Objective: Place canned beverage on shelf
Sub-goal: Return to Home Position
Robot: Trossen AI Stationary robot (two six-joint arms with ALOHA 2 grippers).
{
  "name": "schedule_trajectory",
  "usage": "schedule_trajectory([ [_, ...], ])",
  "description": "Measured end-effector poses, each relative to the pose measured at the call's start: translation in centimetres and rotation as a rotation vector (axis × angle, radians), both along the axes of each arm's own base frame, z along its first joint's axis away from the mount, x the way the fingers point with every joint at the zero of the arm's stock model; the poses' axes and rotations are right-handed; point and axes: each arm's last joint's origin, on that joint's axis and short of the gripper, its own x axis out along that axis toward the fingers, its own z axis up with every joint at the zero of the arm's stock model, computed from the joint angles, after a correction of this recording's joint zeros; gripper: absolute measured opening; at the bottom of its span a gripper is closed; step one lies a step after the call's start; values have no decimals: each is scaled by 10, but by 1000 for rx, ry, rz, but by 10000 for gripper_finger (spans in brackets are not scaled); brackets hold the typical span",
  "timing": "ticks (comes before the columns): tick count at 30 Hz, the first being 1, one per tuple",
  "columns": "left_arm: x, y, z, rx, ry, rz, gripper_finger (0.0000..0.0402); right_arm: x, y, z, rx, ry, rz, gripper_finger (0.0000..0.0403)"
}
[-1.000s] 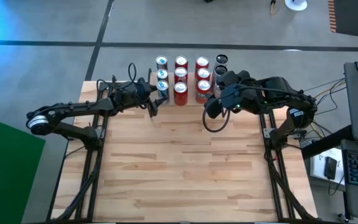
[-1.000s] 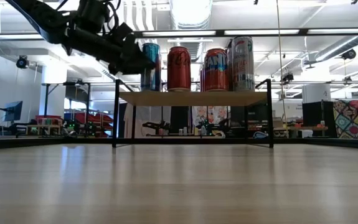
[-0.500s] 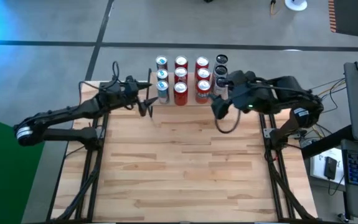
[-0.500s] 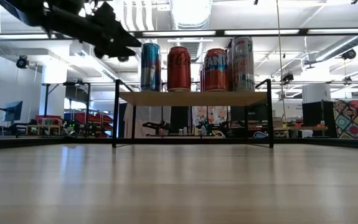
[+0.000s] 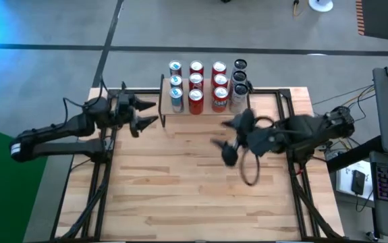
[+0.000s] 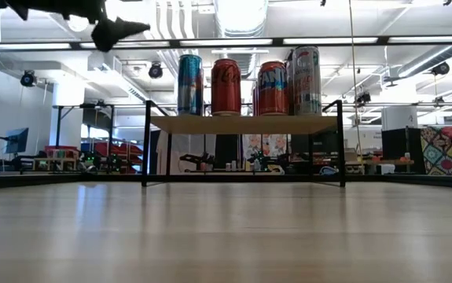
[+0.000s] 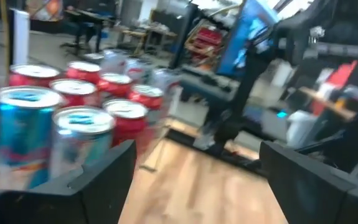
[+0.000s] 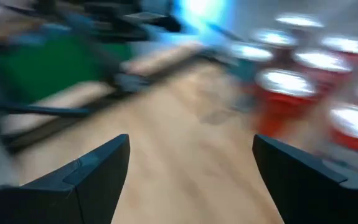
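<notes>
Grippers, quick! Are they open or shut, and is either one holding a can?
Left gripper: jaws open, holding nothing.
Right gripper: jaws open, holding nothing.

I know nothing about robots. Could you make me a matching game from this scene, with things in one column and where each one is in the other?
Things: 1 blue cans; 2 left gripper; 3 right gripper; 4 shelf.
Places: A over bare table before the shelf, fingers open; B at the table's far edge; C standing on the shelf, at one end; D in the air off the shelf's blue-can corner, fingers open.
Pairs: 1-C, 2-D, 3-A, 4-B.
</notes>
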Motion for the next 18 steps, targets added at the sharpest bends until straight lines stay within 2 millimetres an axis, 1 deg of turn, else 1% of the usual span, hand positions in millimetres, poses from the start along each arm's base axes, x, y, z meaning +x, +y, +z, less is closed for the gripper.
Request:
schedule_trajectory([
  [3,4,-14,5,-16,-59,-21,318,13,13,-11,29,-151,204,327],
  [5,7,-24,9,-16,-104,-32,311,18,17,-21,50,-231,296,327],
  [7,11,-35,11,-25,-133,-40,303,20,18,-33,54,-273,334,327],
  [9,13,-47,12,-37,-153,-51,292,17,17,-42,53,-308,340,327],
  [12,13,-62,13,-49,-159,-72,267,6,13,-43,62,-384,355,317],
  [15,6,-74,15,-29,-156,-100,233,-9,8,-42,59,-433,360,276],
  [18,-7,-76,23,-19,-169,-107,191,-23,2,-44,59,-438,362,207],
])
